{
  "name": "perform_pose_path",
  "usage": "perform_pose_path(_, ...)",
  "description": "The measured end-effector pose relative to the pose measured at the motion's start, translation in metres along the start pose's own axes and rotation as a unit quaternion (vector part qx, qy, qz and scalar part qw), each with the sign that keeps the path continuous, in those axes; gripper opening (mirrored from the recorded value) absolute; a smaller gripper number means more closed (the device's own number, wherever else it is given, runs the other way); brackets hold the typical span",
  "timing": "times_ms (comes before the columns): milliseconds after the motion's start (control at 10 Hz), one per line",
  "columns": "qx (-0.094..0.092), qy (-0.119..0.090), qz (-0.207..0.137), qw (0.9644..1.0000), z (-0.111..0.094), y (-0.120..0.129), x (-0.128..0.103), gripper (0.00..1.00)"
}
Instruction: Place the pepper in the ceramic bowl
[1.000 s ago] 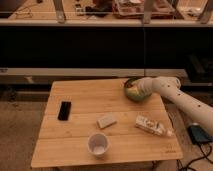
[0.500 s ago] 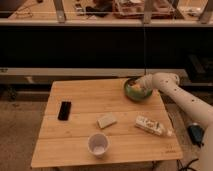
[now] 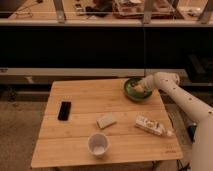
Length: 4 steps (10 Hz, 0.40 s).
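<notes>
1. Black phone (image 3: 64, 110) is lying far left, out of my path.
2. White cup (image 3: 98, 144) is sitting at the front edge.
3. I'm holding the gripper (image 3: 139, 89) over the ceramic bowl (image 3: 131, 91); jaw state I can't tell, and the pepper isn't visible.

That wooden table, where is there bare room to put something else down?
Bare wood lies on the table between the black phone and the green bowl, along the near-left edge beside the white cup, and at the near-right corner. The far-right corner is crowded: the hand is at the bowl, with the packet just below.
</notes>
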Motion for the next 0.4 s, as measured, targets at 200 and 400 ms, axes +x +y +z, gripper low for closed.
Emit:
perform_pose_path(200, 0.006, 0.009, -0.006, 0.9999, 0.0011, -0.0078, -0.0008, 0.80)
perform_pose_path(400, 0.006, 0.010, -0.005, 0.9999, 0.0019, -0.0074, -0.0020, 0.80)
